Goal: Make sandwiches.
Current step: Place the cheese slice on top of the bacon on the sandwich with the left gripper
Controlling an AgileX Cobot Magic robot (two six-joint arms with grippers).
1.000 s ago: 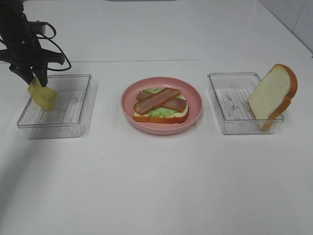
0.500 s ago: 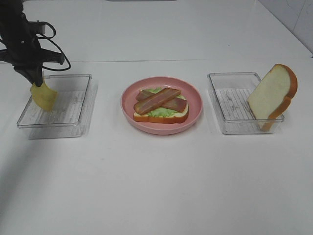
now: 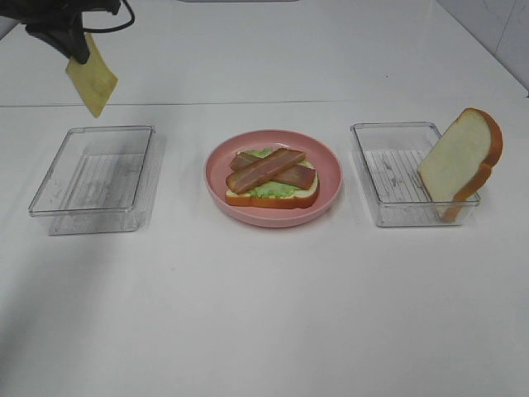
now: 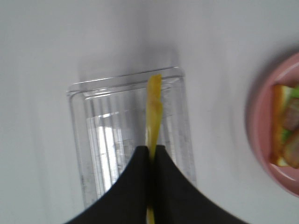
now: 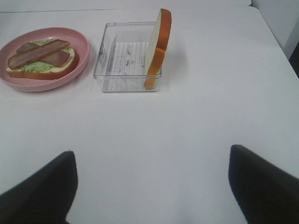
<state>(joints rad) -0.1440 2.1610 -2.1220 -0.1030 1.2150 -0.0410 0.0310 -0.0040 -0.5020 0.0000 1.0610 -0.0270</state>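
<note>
The open sandwich (image 3: 271, 179) lies on the pink plate (image 3: 331, 169): a bread slice with green lettuce and two crossed bacon strips (image 3: 266, 169). My left gripper (image 3: 78, 54) is shut on a yellow cheese square (image 3: 92, 78) and holds it high above the far edge of the left clear tray (image 3: 95, 169). In the left wrist view the gripper (image 4: 152, 148) pinches the cheese (image 4: 153, 105) edge-on over that tray (image 4: 107, 140). A second bread slice (image 3: 461, 161) leans upright in the right tray (image 3: 388, 169). My right gripper (image 5: 150, 151) is open and empty, well short of that bread slice (image 5: 158, 46).
The left tray holds nothing. The plate (image 5: 81, 49) and the right tray (image 5: 124, 58) stand side by side with a small gap. The white table runs wide in front of all three. A wall edge shows at the far right (image 3: 512, 41).
My left gripper has lifted the cheese square up out of the left tray and a little toward the far side. The plate, the sandwich and the right tray have not moved.
</note>
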